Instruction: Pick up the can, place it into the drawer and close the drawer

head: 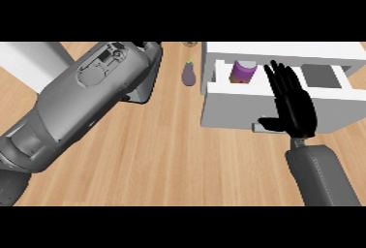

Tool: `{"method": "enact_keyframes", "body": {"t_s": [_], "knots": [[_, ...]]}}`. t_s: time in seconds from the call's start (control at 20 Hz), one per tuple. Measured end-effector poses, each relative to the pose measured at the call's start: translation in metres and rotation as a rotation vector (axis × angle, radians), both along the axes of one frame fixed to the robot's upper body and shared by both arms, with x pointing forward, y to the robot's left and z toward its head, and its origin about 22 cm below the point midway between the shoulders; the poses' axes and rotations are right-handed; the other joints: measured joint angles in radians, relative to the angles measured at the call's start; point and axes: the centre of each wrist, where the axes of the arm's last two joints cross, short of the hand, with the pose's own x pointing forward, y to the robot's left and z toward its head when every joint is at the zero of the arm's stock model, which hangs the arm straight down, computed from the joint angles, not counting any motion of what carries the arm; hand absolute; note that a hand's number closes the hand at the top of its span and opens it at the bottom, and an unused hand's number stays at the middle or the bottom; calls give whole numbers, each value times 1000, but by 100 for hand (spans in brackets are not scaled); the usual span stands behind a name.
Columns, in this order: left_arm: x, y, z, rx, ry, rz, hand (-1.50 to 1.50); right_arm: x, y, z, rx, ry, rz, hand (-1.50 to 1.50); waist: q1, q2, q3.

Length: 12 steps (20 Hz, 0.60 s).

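Note:
A purple can (243,71) lies inside the open white drawer (221,104) at the upper right. My right hand (293,104) is open, fingers straight and pointing away from me, over the drawer's front part just right of the can; its thumb sticks out to the left near the drawer's front face. My left forearm (79,97) crosses the left half of the view, raised high. My left hand (146,72) shows only as a dark shape at the forearm's far end, its fingers hidden.
A small purple eggplant (189,73) lies on the wooden counter (186,160) just left of the drawer. A white block (32,60) stands at the upper left corner. A grey recess (318,76) shows in the drawer unit to the right of my hand.

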Motion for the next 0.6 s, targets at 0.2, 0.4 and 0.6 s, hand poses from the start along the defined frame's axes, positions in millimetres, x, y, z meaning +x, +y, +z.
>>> {"method": "enact_keyframes", "body": {"t_s": [0.2,0.4,0.6], "knots": [[-5,15,-2,2,11,-5,-150,18,-1,-4,-38,-21,-40,-150,8,0,-2],[-9,31,0,5,27,-7,-150,36,-2,-6,-50,-59,-72,-150,15,4,0],[-15,43,-6,7,40,-9,-150,55,-3,-4,-42,-83,-97,-150,19,12,5]]}}
